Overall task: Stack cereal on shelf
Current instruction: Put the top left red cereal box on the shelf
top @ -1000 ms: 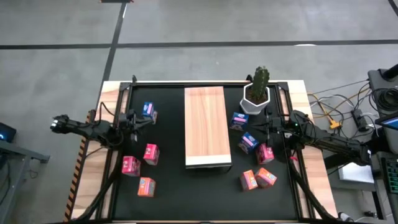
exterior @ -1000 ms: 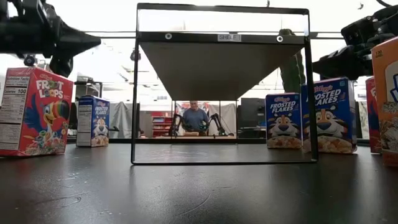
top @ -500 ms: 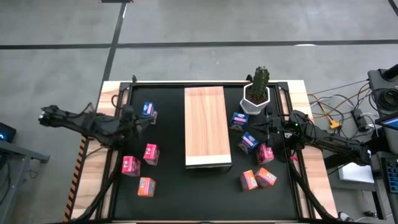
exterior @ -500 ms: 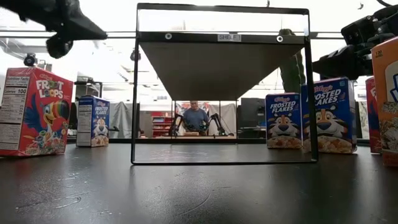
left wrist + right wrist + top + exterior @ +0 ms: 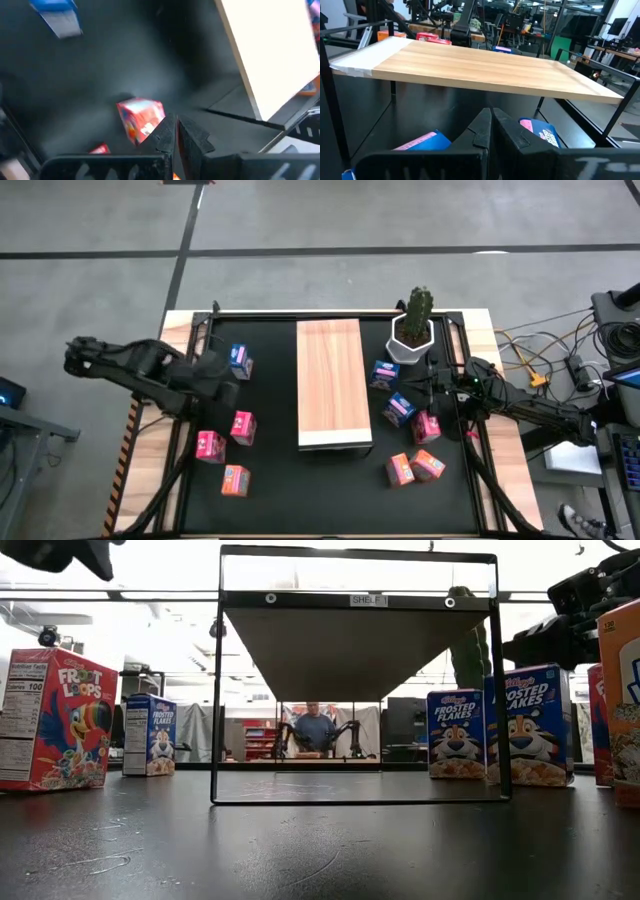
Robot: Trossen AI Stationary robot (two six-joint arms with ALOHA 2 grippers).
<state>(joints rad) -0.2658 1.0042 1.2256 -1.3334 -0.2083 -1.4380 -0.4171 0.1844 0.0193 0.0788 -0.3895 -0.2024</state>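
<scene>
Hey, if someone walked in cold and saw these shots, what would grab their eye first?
Probably the long wooden shelf on its black frame in the middle of the black mat, with nothing on it. Then the small bright cereal boxes scattered on both sides, and the potted cactus at the far right corner.

Premises: a robotics laboratory or workshop hall. The floor (image 5: pixel 90 220) is bare grey concrete with dark painted lines. The worktop (image 5: pixel 508 510) is a light wood bench covered by a black mat (image 5: pixel 330 490), with striped hazard tape (image 5: pixel 131 430) along one edge. Loose cables (image 5: pixel 545 365) and electronic equipment (image 5: pixel 620 330) lie beside it. The low view looks into a large open room under bright overhead lighting, where a person (image 5: pixel 316 730) sits at another bench between two further robot arms (image 5: pixel 350 737). The right wrist view shows more benches, metal frames (image 5: pixel 555 22) and stacked equipment beyond.
</scene>
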